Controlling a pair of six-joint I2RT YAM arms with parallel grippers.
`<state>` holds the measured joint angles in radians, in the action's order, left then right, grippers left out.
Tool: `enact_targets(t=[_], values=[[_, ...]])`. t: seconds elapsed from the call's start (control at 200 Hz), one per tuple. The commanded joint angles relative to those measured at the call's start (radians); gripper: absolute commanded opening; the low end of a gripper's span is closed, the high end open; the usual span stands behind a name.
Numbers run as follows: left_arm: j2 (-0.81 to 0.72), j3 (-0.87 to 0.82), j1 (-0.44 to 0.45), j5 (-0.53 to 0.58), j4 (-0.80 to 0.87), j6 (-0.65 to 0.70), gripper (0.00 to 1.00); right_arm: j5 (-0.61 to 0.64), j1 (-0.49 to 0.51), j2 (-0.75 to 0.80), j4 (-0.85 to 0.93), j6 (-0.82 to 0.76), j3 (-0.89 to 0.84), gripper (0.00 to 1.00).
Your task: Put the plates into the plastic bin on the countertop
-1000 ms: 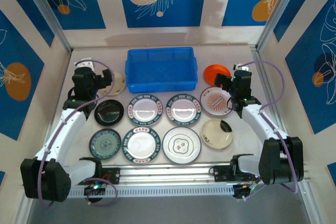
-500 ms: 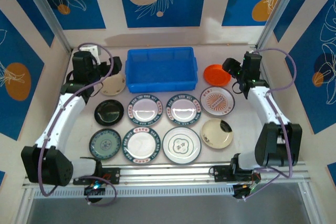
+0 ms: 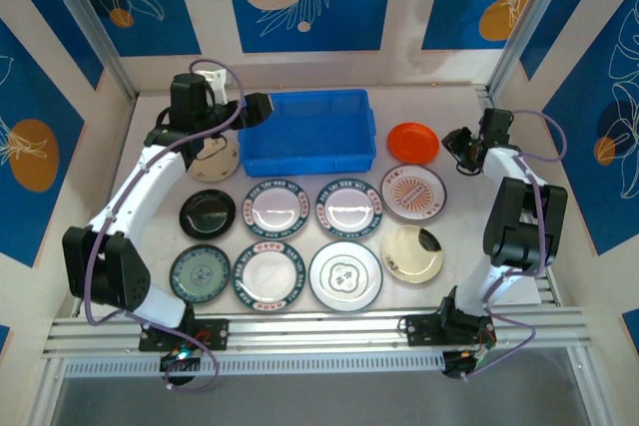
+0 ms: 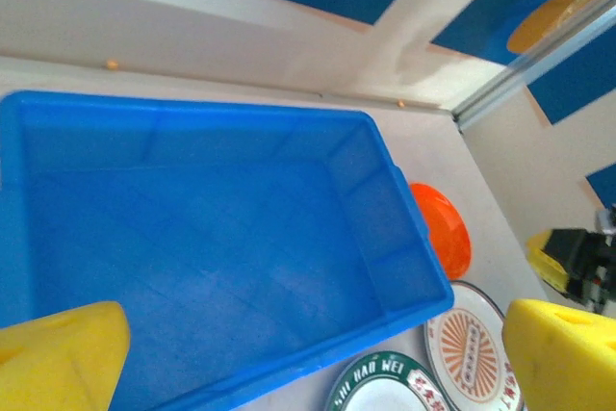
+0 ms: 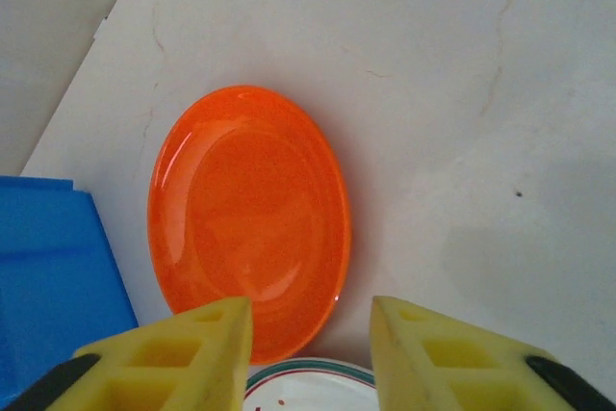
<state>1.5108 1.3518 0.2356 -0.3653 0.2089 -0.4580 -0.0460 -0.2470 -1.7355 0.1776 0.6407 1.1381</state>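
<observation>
At the far right of the tabletop [image 3: 454,97], the right hand [image 5: 308,348] hangs with its yellow fingers spread and nothing between them, the orange plate [image 5: 248,218] lying just ahead of the tips. The left hand [image 4: 308,358] is likewise released and empty, poised over the left end of the plastic bin [image 3: 308,95], which stands at the back centre of the tabletop with nothing in it.

I judge this to be the very start of the job: the reach for a first plate, most likely the orange one. The next move calls for the right hand to drop and close over the near rim of that plate (a shallow, glossy lip, so the grip must be low and square), then carry it left over the bin's wall.

Counted: one bin, two hands, and ten plates that I can make out. These are one orange, one tan plate [image 3: 222,159] partly under the left arm, one black plate [image 3: 208,213], one dark green plate [image 3: 200,273], one cream plate [image 3: 411,253], and five white plates [image 3: 279,209] with patterned rims.
</observation>
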Motion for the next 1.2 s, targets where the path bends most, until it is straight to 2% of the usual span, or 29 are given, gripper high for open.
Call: enact_targets(t=[0.0, 0.135, 0.29, 0.89, 1.196], values=[[0.035, 0.05, 0.021, -0.063, -0.057, -0.044, 0.98, -0.072, -0.007, -0.054, 0.044, -0.009, 0.05, 0.31], [0.069, 0.071, 0.044, -0.07, -0.063, -0.051, 0.98, -0.092, -0.01, -0.109, 0.069, -0.03, 0.094, 0.32], [0.106, 0.085, 0.06, -0.086, -0.083, -0.073, 0.97, -0.115, -0.01, -0.164, 0.12, -0.054, 0.157, 0.38], [0.233, 0.122, 0.098, -0.116, -0.164, -0.127, 0.96, -0.165, 0.002, -0.302, 0.146, -0.027, 0.217, 0.35], [0.281, 0.144, 0.11, -0.127, -0.189, -0.145, 0.96, -0.194, 0.004, -0.374, 0.204, -0.022, 0.303, 0.33]])
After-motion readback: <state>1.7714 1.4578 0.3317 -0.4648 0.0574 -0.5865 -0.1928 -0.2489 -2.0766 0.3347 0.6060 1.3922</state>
